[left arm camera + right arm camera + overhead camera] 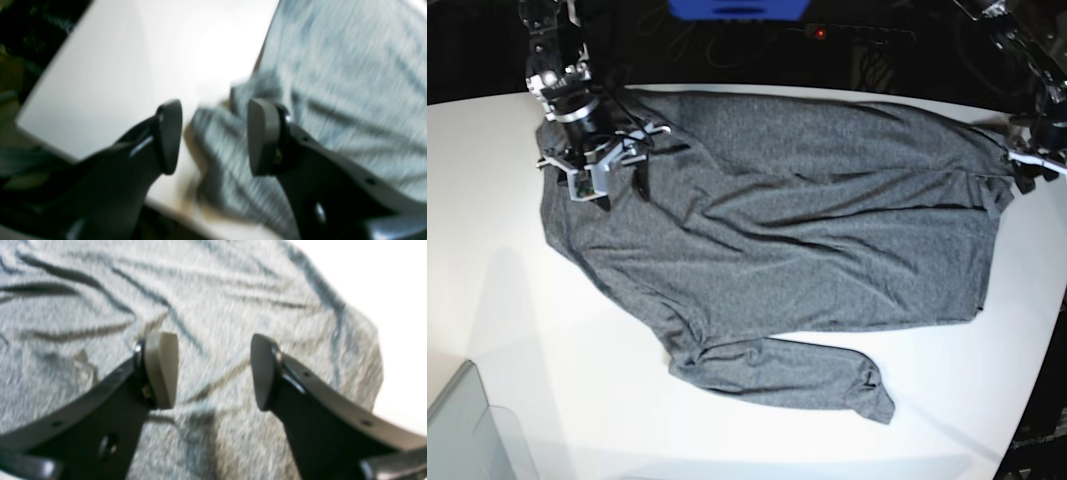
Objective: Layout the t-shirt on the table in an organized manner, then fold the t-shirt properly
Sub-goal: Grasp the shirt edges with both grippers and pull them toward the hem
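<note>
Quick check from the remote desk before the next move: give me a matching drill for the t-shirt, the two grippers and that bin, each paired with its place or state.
Column one:
1. t-shirt
2. left gripper
3. right gripper
4. translucent bin

Column two:
A. open, above wrinkled grey fabric
B. spread across the white table, one sleeve lying along the near side
C. near corner of the base view
D. open, over the shirt's edge by the table rim

Pairs: 1-B, 2-D, 3-A, 4-C
</note>
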Available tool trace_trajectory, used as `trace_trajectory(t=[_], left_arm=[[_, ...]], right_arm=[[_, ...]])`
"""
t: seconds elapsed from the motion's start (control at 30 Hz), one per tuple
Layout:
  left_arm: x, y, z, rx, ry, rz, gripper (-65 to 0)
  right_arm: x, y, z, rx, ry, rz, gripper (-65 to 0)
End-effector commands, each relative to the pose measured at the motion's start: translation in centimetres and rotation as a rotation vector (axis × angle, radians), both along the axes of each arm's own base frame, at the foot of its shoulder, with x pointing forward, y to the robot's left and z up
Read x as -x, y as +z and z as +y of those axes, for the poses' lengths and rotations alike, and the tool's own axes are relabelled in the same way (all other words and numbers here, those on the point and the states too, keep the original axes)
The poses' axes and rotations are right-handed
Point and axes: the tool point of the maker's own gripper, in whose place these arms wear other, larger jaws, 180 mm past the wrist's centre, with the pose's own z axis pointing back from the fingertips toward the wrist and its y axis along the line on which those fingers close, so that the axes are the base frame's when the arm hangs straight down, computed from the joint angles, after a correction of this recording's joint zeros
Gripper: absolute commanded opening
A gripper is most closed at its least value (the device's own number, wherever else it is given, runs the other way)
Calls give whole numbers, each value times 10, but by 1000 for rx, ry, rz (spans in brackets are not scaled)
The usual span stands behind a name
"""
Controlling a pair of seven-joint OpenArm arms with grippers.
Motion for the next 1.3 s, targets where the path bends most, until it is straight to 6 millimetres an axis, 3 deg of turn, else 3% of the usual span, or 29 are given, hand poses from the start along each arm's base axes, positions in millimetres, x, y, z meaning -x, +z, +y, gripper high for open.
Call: trace_trajectory(t=[0.0,0.13,0.27,0.4,0.5,0.57,0.77,0.97,1.2,1.27], left_arm=[[-14,23,5,-34,-10,-75,-338],[-58,49,5,-20,0,-192,-338],[-112,54,9,19,1,-217,-338],[-167,31,-5,72,-78,-121,-338],[-198,21,-11,104,-121,-95,-338],[-215,17,-13,113,-132,-125,-338],[-237,-8,-32,140,-172,-149,-338],[-237,-21,-39,145,-176,-154,-338],[-236,-28,-41,128,-181,-160,-338],[-235,-31,-43,135,-183,-151,-338]], right_arm=[[-11,17,0,-5,5,-64,-292],[-30,26,-3,0,3,-104,-273],[-50,26,-7,11,-5,-117,-261],[-67,22,-19,57,-8,-80,-261],[-75,25,-23,66,-12,-81,-261],[-79,27,-35,74,-43,-87,-261],[-91,36,-45,78,-70,-115,-261],[-100,32,-49,79,-80,-106,-261],[-129,20,-58,77,-102,-78,-260],[-141,21,-52,69,-59,-77,-260]])
